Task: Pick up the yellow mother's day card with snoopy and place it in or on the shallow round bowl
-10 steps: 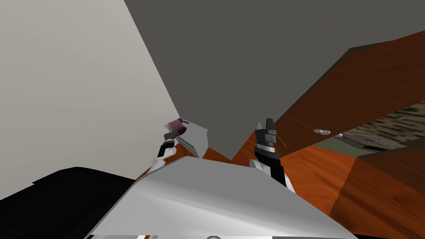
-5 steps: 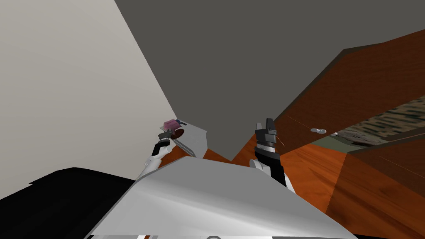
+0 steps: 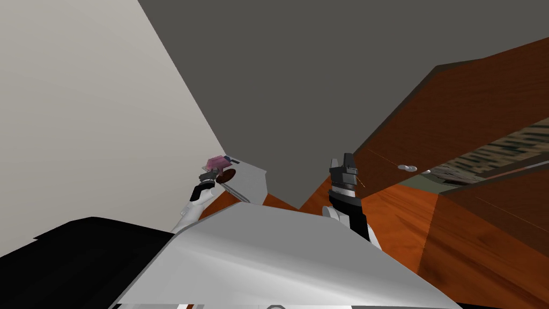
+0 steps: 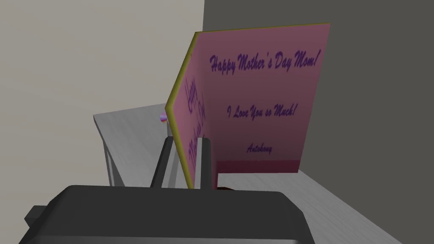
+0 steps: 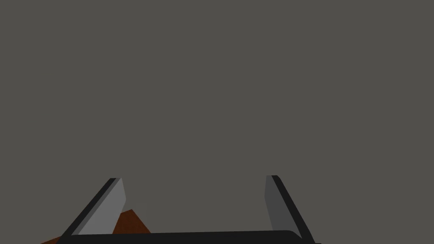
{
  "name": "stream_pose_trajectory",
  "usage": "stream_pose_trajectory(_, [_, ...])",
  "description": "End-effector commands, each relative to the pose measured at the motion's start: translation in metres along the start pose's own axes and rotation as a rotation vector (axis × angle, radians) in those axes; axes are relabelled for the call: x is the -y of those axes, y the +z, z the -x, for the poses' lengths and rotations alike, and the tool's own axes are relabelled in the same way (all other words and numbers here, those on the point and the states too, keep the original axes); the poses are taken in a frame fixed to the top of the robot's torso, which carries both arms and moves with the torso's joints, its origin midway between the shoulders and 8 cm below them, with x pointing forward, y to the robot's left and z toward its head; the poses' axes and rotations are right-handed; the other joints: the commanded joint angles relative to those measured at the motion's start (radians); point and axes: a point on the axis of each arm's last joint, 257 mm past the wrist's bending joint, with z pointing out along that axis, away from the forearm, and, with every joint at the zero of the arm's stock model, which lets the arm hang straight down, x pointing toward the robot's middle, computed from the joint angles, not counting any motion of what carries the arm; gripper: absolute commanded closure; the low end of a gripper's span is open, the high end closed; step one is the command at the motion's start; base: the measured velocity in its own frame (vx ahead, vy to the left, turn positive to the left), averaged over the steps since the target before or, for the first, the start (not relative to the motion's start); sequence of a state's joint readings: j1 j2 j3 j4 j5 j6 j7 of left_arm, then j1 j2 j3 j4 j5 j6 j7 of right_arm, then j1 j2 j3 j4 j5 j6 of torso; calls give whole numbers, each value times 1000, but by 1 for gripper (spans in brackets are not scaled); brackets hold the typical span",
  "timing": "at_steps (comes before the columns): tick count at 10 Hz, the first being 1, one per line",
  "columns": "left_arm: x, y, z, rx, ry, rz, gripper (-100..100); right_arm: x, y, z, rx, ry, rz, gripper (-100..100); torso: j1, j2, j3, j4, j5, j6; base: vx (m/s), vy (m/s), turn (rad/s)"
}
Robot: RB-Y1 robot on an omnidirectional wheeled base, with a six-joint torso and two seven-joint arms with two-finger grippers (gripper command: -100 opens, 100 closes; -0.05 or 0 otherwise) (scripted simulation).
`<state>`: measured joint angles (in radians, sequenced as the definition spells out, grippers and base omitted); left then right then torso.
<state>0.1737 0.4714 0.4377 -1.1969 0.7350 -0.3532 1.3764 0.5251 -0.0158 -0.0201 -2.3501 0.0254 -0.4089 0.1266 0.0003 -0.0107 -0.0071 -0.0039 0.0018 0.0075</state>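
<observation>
A pale grey tabletop (image 4: 131,127) is noted. An open card (image 4: 258,106), pink inside with yellow edges, is held upright over it, one leaf pinched between the fingers of the left end effector (image 4: 186,146). A dark red-brown bowl (image 3: 229,175) is seen just beside the card. The right end effector (image 5: 195,199) is held wide.

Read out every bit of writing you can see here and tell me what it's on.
"Happy Mother's Day Mom!": card, pink inside panel, first line.
"I Love You so Much!": same panel, second line.
"Anthony" or close, small: same panel, last line.
Writing on the other inside panel: too slanted to read.
</observation>
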Motion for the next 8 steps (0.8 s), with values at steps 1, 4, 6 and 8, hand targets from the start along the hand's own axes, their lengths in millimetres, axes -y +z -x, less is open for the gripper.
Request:
stream_pose_trajectory(1, [0, 0, 0, 0, 0, 0, -100, 0, 0, 0, 0, 0, 0, 0, 0, 0, 0, 0, 0, 0, 0, 0, 0])
stream_pose_trajectory(4, [0, 0, 0, 0, 0, 0, -100, 0, 0, 0, 0, 0, 0, 0, -2, 2, 1, 1, -1, 0, 0, 0, 0])
stream_pose_trajectory(6, [0, 0, 0, 0, 0, 0, 0, 0, 0, 0, 0, 0, 0, 0, -2, 2, 1, 1, -1, 0, 0, 0, 0])
stream_pose_trajectory(8, [15, 13, -23, -5, -5, 3, -100, 0, 0, 0, 0, 0, 0, 0, -5, 3, 2, 1, -1, 0, 3, -63, 39])
